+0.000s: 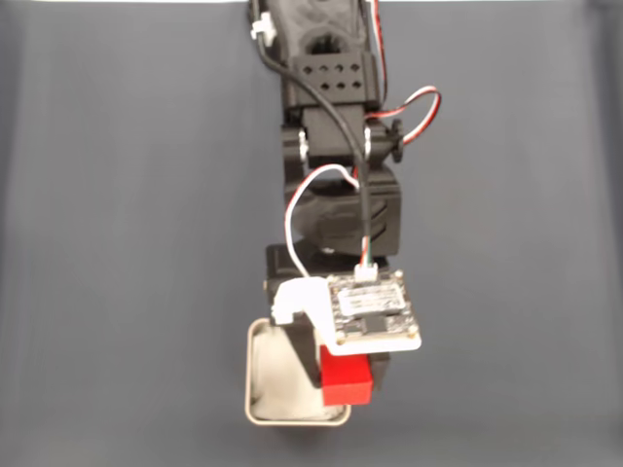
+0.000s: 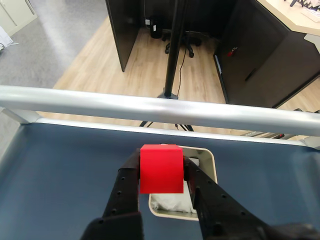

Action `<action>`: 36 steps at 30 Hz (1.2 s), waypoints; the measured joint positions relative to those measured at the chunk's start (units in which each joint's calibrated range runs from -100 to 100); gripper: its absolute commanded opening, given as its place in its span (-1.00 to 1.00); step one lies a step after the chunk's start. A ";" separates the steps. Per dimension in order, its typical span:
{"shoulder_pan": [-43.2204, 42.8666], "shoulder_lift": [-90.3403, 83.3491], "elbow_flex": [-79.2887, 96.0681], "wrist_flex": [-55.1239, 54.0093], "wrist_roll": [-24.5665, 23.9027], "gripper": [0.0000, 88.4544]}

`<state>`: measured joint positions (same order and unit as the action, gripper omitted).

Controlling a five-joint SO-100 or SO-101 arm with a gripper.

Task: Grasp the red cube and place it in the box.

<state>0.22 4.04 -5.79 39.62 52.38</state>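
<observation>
The red cube (image 2: 161,168) is clamped between my gripper's (image 2: 161,167) two black fingers, one finger pressed on each side face. In the wrist view the cube hangs in front of the box (image 2: 204,156), a pale-rimmed square container with a white soft lining, which lies just beyond and below it. From the fixed view the cube (image 1: 347,377) shows under the wrist's circuit board, over the right edge of the box (image 1: 255,375). My gripper (image 1: 343,375) is mostly hidden there by the board and arm.
The dark blue table (image 1: 117,243) spreads around the box on all sides. A silver metal rail (image 2: 150,107) runs along the table's far edge in the wrist view, with floor and office furniture beyond.
</observation>
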 measured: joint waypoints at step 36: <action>4.08 3.56 4.43 -5.17 0.10 -0.92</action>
<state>4.30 7.60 -1.36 34.45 52.48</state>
